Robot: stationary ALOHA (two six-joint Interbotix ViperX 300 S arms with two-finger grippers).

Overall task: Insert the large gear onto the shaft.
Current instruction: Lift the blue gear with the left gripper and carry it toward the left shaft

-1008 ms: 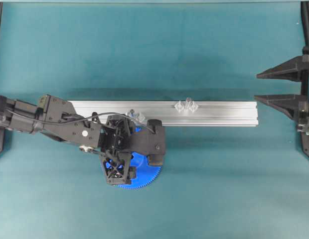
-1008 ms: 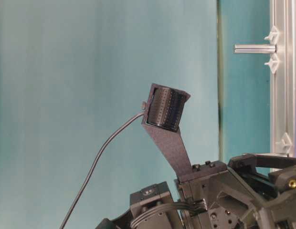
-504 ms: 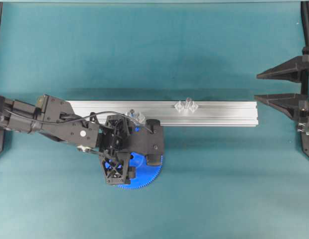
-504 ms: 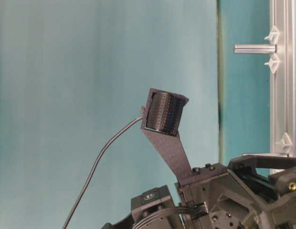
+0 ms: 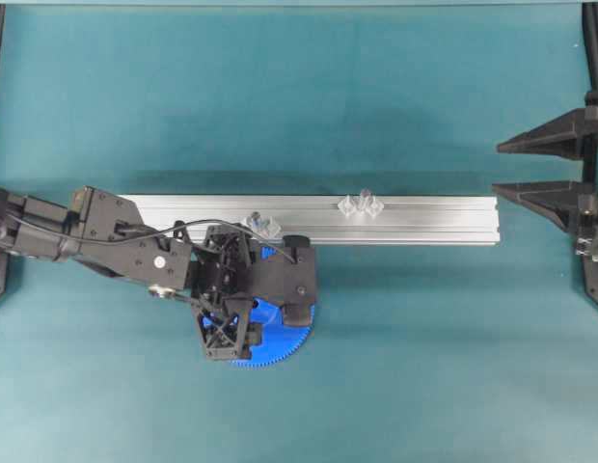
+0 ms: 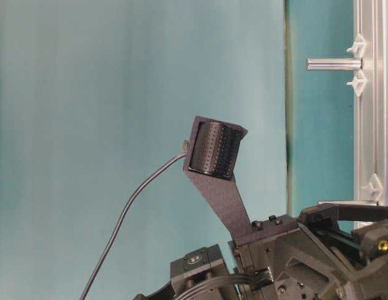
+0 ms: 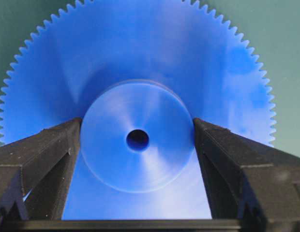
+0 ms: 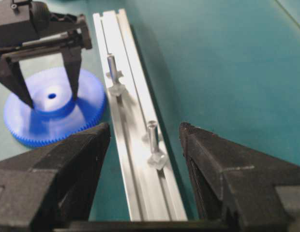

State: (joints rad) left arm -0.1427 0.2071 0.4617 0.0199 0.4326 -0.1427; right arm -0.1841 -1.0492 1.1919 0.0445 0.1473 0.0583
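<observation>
**Left fingers on either side of the blue gear's hub, right gripper wide open at the table's edge**

Nearest to me, my left gripper (image 7: 137,126) points down over the large gear (image 7: 140,48), which lies flat on the teal table (image 5: 395,386). My two black fingers (image 7: 43,154) stand one on each side of the gear's raised round hub. They look to be touching its wall, but I cannot tell from the wrist view whether they press it or only meet it. The hub's small centre hole faces up between them.

Just beyond the gear runs a long silver aluminium rail (image 5: 434,222). A short peg (image 8: 111,65) stands on it close to my left wrist. Farther along the rail, well apart from the gear, stands the shaft (image 5: 363,200), upright and bare, with small clear pieces at its foot.

Farthest off, my right gripper (image 5: 497,169) hangs past the rail's end, its fingers spread apart with nothing between them.
</observation>
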